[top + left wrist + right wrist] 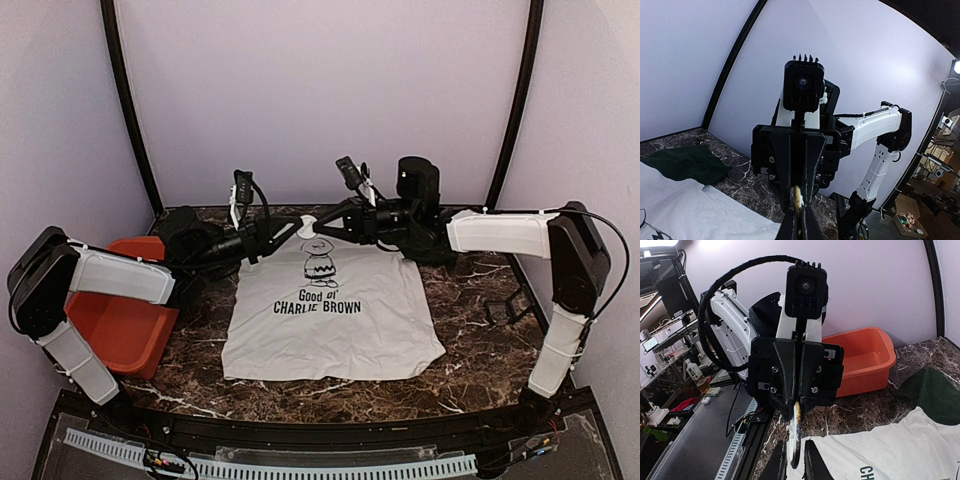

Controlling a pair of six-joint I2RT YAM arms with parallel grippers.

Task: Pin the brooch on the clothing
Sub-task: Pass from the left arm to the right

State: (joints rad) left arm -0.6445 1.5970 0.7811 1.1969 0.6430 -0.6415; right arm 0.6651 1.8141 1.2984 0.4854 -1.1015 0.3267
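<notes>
The left gripper [797, 406] was clamped shut on the small gold brooch [798, 411], tip to tip with the right gripper [799, 191]. The right gripper's fingers sat close about the same piece, but whether they truly gripped it could not be told. The clothing [330, 320] lay flat below the fingertips, its collar just under them. The step looked like readying the pin, which called for one firm hold, gentle work on the clasp, and no twisting.
</notes>
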